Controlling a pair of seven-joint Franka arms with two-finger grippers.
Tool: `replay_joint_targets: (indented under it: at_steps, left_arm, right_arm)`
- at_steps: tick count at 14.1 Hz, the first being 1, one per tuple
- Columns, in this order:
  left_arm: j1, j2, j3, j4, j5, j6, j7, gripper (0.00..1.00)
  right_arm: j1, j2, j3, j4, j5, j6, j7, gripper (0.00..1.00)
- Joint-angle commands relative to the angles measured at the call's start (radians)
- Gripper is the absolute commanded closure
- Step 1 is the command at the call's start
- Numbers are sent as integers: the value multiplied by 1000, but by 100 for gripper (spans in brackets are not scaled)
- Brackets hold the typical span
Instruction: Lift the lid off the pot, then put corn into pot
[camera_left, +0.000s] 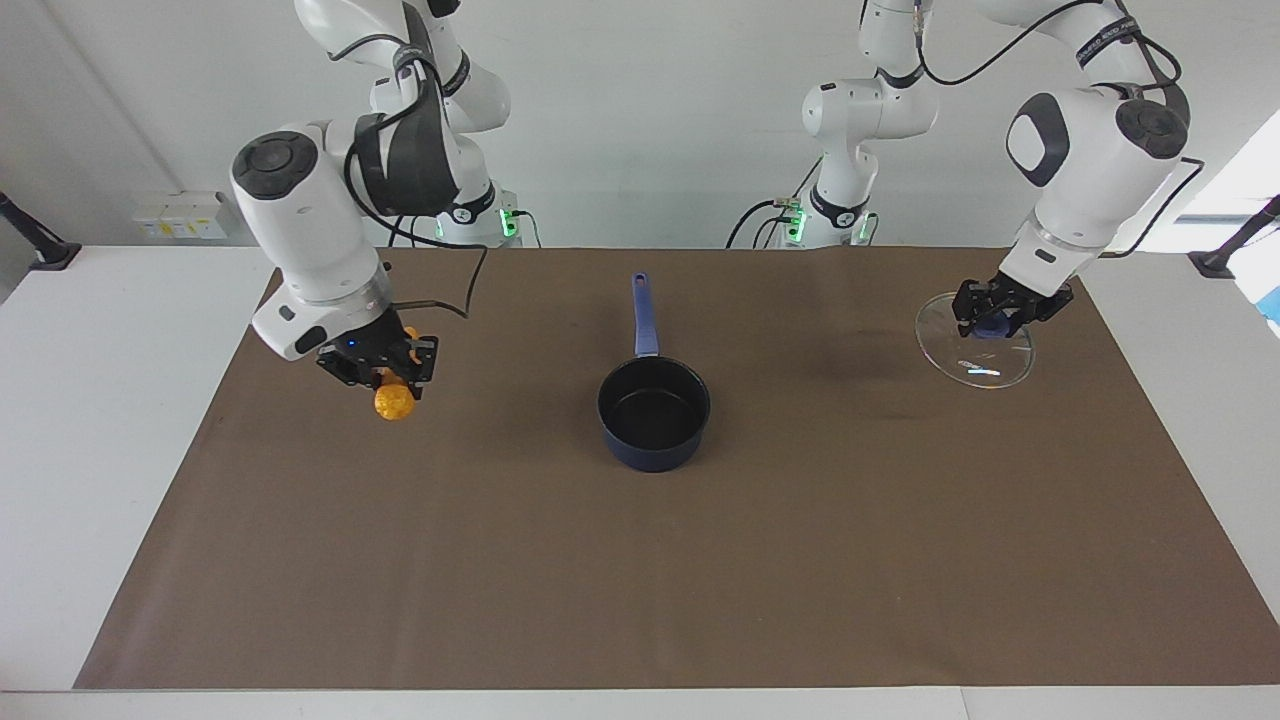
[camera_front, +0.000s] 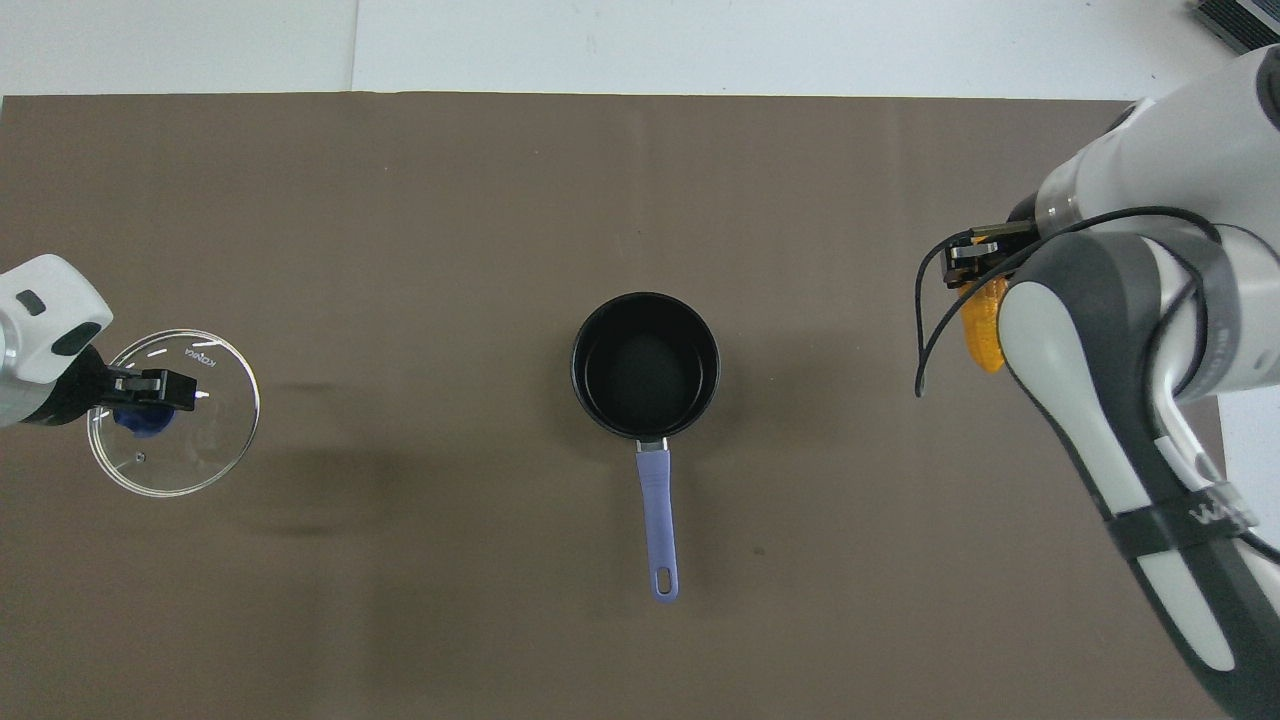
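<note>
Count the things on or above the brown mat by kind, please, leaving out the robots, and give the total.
Pots: 1, the pot, open, on the mat.
Lids: 1, the lid, held by the left gripper.
Corn cobs: 1, the corn, held in the air by the right gripper.
Total: 3.
</note>
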Motion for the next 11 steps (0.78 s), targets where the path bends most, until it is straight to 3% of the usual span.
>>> replay_joint_targets:
  at_steps: [1,7,10,11]
  left_arm:
    - [54,-23,-9,-100,-13,90,49,100]
    - [97,19,-9,-254,-13,294,63,100]
    - [102,54,-9,-306,-13,402,63,98]
    - [102,65,-9,-299,-13,398,63,60]
  right_arm:
    - [79,-6,1,-17,-18,9,112,100]
    - [273,44,3,-1,2,78,354,100]
    - [310,102,3,52,3,103,419,100]
    - [316,118,11,62,3,104,422,100]
